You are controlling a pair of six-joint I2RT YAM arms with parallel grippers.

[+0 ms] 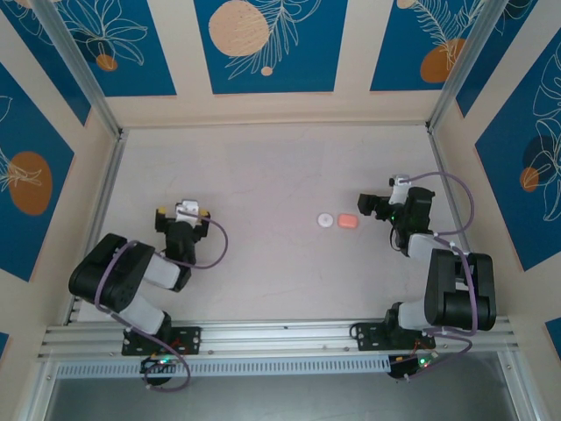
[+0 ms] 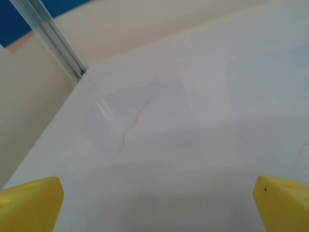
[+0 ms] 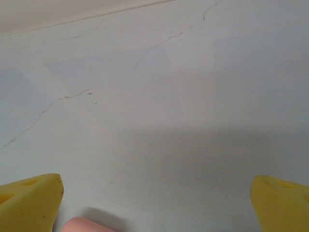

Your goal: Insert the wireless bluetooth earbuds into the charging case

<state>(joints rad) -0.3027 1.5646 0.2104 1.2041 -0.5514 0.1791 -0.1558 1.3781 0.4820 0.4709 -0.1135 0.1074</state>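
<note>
The salmon-pink charging case (image 1: 348,222) lies on the table right of centre, with a small white disc (image 1: 325,220) just left of it. The earbuds are out of view; I cannot make out any specks. My right gripper (image 1: 363,208) hovers just right of the case, pointing toward the back wall, jaws spread wide. In the right wrist view, its yellow fingertips (image 3: 34,198) sit at the bottom corners of the gripper (image 3: 155,193), and the case's rounded top (image 3: 84,226) peeks in at the bottom left. My left gripper (image 1: 182,210) (image 2: 158,193) stands open over bare table at the left.
The white tabletop (image 1: 263,175) is walled by beige and blue panels. An aluminium post (image 2: 53,38) marks the far left corner. A metal rail (image 1: 280,338) runs along the near edge by the arm bases.
</note>
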